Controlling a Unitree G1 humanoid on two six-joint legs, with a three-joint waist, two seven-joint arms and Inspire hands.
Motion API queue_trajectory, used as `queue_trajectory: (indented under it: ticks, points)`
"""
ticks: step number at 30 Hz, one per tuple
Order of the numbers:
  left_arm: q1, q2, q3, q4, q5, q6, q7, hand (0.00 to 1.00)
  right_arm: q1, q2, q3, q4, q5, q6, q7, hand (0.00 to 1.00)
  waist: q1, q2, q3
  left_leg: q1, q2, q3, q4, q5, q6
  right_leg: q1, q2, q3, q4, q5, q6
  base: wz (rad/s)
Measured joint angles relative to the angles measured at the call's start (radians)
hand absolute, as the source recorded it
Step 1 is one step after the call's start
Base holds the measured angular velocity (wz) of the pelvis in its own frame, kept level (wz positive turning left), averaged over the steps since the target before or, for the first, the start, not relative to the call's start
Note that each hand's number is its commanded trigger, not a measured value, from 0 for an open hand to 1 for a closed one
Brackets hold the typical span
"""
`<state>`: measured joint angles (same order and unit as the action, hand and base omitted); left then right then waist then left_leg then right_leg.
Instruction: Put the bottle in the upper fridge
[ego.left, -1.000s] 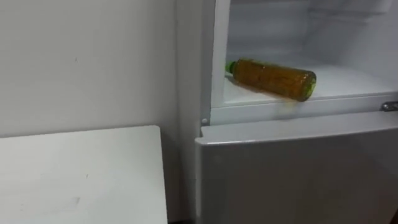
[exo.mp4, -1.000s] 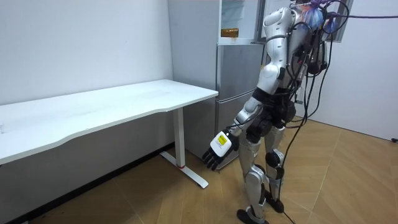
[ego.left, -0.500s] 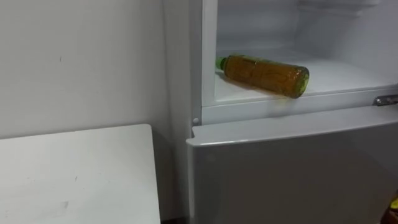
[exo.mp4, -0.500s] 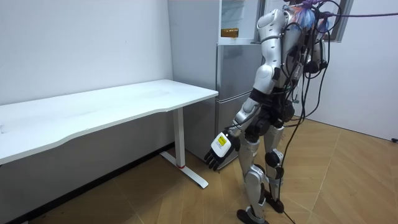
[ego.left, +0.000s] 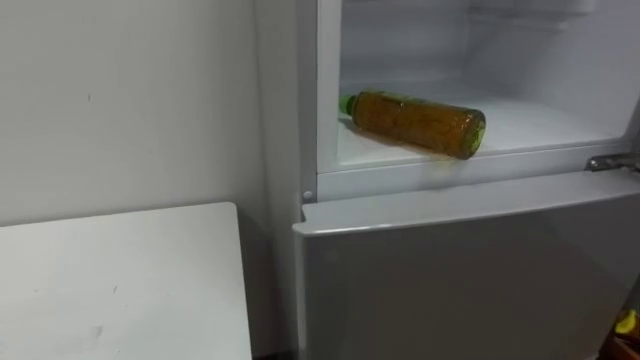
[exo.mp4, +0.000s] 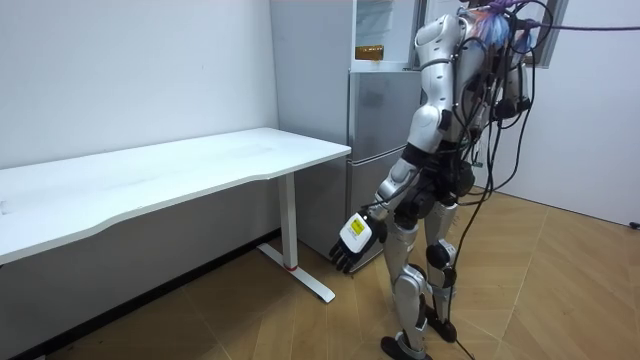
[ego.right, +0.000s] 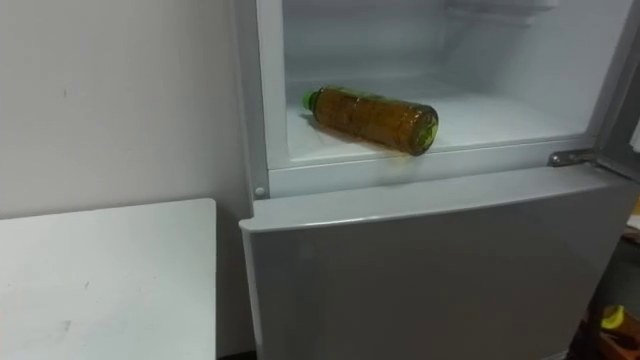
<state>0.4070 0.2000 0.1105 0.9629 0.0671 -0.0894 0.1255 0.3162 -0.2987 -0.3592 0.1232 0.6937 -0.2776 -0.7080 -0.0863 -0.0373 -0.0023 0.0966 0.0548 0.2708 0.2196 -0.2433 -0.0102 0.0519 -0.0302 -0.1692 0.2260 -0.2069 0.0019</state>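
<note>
A bottle (ego.left: 415, 122) of amber liquid with a green cap lies on its side on the white shelf (ego.left: 545, 125) of the open upper fridge compartment, cap end to the left, near the front edge. The same bottle (ego.right: 372, 118) lies free, with no hand near it. In the room view it shows as a yellow patch (exo.mp4: 372, 52) high in the fridge. I stand upright close in front of the fridge. My left hand (exo.mp4: 352, 240) hangs low at my side with relaxed fingers, holding nothing.
The lower fridge door (ego.left: 460, 270) is closed below the shelf. A metal hinge (ego.left: 610, 160) sticks out at the compartment's right end. A white table (ego.left: 110, 290) stands to my left against the wall. A small yellow thing (ego.left: 626, 322) lies low at the right.
The eye view has shifted a little, so the fridge sits further left in the picture. The bottle has stayed in place on the shelf. My left hand still hangs down.
</note>
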Motion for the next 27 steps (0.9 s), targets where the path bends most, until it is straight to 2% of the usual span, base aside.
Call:
queue_trajectory:
  ticks: [2, 8, 13, 17, 22, 27]
  points:
    - [0.001, 0.0, 0.007, -0.001, 0.002, 0.0, -0.001, 0.0, 0.0, 0.0, -0.044, 0.032, 0.144, 0.012, 0.005, 0.0, 0.0, -0.003, -0.0007, 0.004, -0.001, 0.001, -0.009, 0.0, 0.0, 0.0, 0.001, 0.002, -0.001, 0.0, 0.0, 0.0]
    - [0.019, 0.0, 0.035, -0.042, 0.007, -0.004, -0.025, 0.0, -0.005, -0.002, -0.146, 0.034, 0.33, 0.016, 0.025, 0.0, -0.014, -0.004, 0.0002, 0.003, -0.001, 0.004, -0.014, 0.0, 0.0, -0.002, 0.001, 0.001, -0.005, 0.0, 0.0, -0.02]
    - [0.017, 0.007, 0.083, -0.041, 0.004, -0.023, -0.025, 0.0, -0.027, -0.031, -0.211, 0.034, 0.52, 0.006, 0.042, 0.0, -0.018, -0.01, 0.0002, 0.001, -0.003, 0.003, -0.015, 0.0, 0.0, -0.01, -0.001, 0.003, 0.008, -0.006, 0.001, -0.01]
    - [0.02, 0.006, 0.094, -0.04, 0.004, -0.024, -0.021, 0.0, -0.042, -0.031, -0.236, 0.002, 0.581, 0.006, 0.047, 0.0, -0.021, -0.022, 0.0024, 0.001, -0.007, 0.004, -0.014, 0.0, 0.0, -0.022, -0.006, 0.005, 0.033, -0.019, 0.002, 0.0]
    - [0.02, 0.006, 0.101, -0.039, 0.004, -0.025, -0.021, 0.0, -0.097, -0.031, -0.292, -0.018, 0.582, 0.006, 0.067, 0.0, -0.029, -0.032, 0.0017, 0.002, -0.008, 0.004, -0.012, 0.0, 0.0, -0.017, -0.007, 0.003, 0.03, -0.019, 0.002, 0.0]
    - [0.021, 0.005, 0.103, -0.036, 0.005, -0.025, -0.019, 0.0, -0.122, -0.032, -0.31, -0.019, 0.581, -0.008, 0.07, 0.0, -0.028, -0.036, 0.002, 0.002, -0.008, 0.003, -0.013, 0.0, 0.0, -0.02, -0.007, 0.005, 0.026, -0.019, 0.003, 0.0]
